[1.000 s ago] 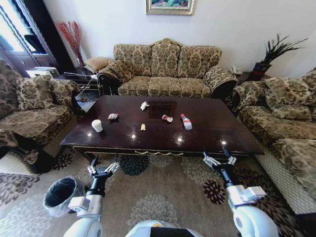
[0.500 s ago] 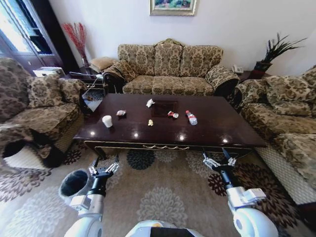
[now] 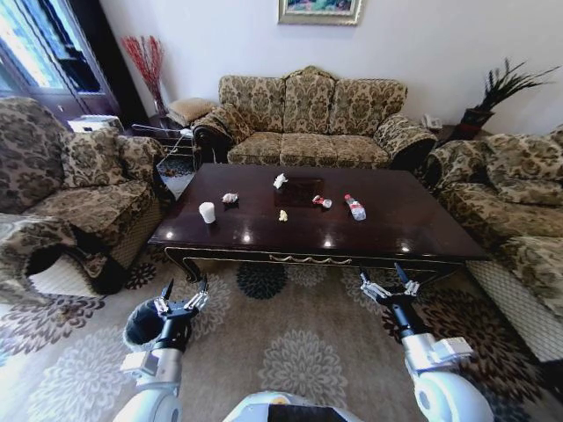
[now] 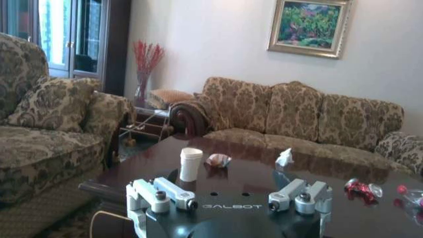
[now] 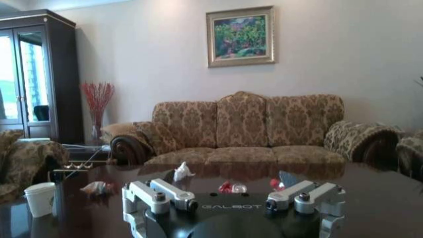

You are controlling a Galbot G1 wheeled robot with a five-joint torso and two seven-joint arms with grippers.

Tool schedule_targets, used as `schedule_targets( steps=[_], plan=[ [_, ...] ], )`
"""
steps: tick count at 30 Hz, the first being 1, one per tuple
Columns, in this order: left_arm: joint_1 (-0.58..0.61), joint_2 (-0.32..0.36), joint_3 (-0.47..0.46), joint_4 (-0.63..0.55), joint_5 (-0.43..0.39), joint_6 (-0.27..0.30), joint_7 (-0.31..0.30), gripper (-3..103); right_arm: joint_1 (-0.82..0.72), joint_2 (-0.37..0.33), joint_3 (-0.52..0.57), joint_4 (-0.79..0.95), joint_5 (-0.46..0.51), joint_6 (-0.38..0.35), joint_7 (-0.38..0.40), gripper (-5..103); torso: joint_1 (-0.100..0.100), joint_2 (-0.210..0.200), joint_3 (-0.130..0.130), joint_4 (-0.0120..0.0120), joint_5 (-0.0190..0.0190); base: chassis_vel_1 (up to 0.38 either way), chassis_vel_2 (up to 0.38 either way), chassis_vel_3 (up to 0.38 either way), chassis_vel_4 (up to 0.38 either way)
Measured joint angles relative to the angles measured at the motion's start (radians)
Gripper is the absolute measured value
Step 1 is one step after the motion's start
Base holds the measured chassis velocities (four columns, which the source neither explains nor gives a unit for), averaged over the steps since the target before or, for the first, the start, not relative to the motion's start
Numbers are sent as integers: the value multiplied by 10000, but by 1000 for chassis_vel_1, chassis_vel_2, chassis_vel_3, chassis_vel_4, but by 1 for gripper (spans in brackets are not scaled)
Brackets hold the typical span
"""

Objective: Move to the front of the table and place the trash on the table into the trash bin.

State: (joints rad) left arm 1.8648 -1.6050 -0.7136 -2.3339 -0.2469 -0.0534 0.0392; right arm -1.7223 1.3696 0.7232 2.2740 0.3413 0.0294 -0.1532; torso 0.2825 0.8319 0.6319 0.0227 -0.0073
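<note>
The dark reddish-brown table [image 3: 396, 230] stands ahead of me on the rug. On it lies the trash: a white paper cup [image 3: 208, 212], a pinkish wrapper [image 3: 230, 199], a white wrapper [image 3: 280, 181], a yellow scrap [image 3: 282, 215], a crushed red can [image 3: 322, 201] and a clear bottle [image 3: 355, 207]. The bag-lined trash bin [image 3: 142, 323] sits on the floor at the front left, just beyond my left gripper [image 3: 180, 303]. That gripper is open and empty, short of the table's front edge. My right gripper [image 3: 387, 286] is also open and empty. The left wrist view shows the cup [image 4: 190, 163] and the can [image 4: 360, 188].
Patterned sofas ring the table: one behind it [image 3: 312, 123], one on the left [image 3: 70, 189] and one on the right [image 3: 519, 211]. A side stand [image 3: 171, 145] sits in the back left corner. The flowered rug [image 3: 299, 352] lies open between me and the table.
The whole head view has shifted, so the camera moved: table and bin now sit farther right in the picture, the bin closer to my left gripper. Both arms hold the same pose.
</note>
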Motion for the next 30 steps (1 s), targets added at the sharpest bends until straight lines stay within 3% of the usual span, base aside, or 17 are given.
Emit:
schedule_targets(
  steps=[10,25,30],
  plan=[
    [-10,119,30,239,39,53,-4,97,-18,73,29,-209,68,97,-25,100,-4,1,-1,0,-6,44,44,-37,-35],
    [-172,453,-129,1104,94,169,1,97,174,95,-94,-691,391,415,-87,100,-1,0,-1,1,-6,206,213,-192,-213],
    [-375,1297,-553,2306,242,283,75,97,124,93,-131,-718,172,343,-151,100,0,1,-1,0,-10,91,77,-57,-59]
  ],
)
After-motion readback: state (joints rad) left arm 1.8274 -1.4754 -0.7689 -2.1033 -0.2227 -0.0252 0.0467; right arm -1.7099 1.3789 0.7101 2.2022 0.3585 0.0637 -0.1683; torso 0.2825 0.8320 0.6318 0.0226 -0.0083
